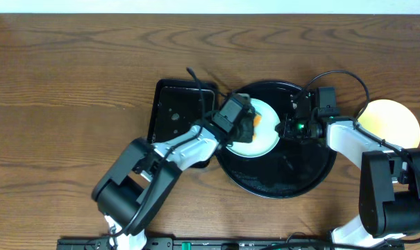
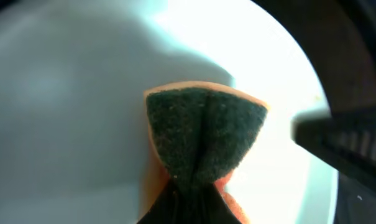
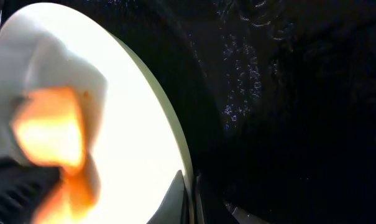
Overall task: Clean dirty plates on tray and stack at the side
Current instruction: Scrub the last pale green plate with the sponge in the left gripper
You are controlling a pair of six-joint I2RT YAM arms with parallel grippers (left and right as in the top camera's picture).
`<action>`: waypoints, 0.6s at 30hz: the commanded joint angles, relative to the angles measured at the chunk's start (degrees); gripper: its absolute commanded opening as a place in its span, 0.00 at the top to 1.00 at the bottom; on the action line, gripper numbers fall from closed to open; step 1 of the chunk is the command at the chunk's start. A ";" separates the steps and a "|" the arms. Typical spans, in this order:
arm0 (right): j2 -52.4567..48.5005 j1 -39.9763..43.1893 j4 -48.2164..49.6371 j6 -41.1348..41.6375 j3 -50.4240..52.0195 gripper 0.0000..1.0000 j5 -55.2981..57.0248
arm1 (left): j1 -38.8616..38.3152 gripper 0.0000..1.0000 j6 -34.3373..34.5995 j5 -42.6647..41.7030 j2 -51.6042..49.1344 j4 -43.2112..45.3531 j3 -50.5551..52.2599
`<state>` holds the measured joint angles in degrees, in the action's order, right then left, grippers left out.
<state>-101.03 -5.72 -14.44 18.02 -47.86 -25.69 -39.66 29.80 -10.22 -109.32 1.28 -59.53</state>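
Left gripper (image 1: 248,119): pinching a folded sponge (image 2: 203,140), orange side pressed to the pale plate (image 1: 265,142).
Right gripper (image 1: 286,129): clamped on the pale plate's right rim.
Pale plate: lies on the round black tray (image 1: 293,177).
Yellow plate (image 1: 390,121): on the table (image 1: 71,83), right of the tray.
Rectangular tray (image 1: 173,111): just left of the round one.

plate (image 1: 266,144) is set in tray (image 1: 279,177), toward rear-left. sponge (image 1: 257,119) is pressed on plate. small tray (image 1: 169,111) is placed just left of tray. second plate (image 1: 393,121) is laid on table (image 1: 71,83), right of tray.
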 commanded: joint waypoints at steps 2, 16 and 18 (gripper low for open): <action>-1.29 -0.76 -1.40 0.61 0.96 0.99 0.76 | 1.62 0.92 -0.83 4.26 7.67 -1.01 -0.09; -1.29 -0.76 -1.44 0.63 0.96 0.99 0.76 | -2.64 0.92 -4.70 2.12 1.99 8.37 -0.07; -1.29 -0.76 -1.44 0.63 0.96 0.99 0.76 | -2.93 0.92 -4.70 2.12 -0.11 9.88 -0.07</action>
<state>-101.01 -5.72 -14.76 18.00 -47.86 -25.78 -41.95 26.48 -8.01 -105.54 9.52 -59.51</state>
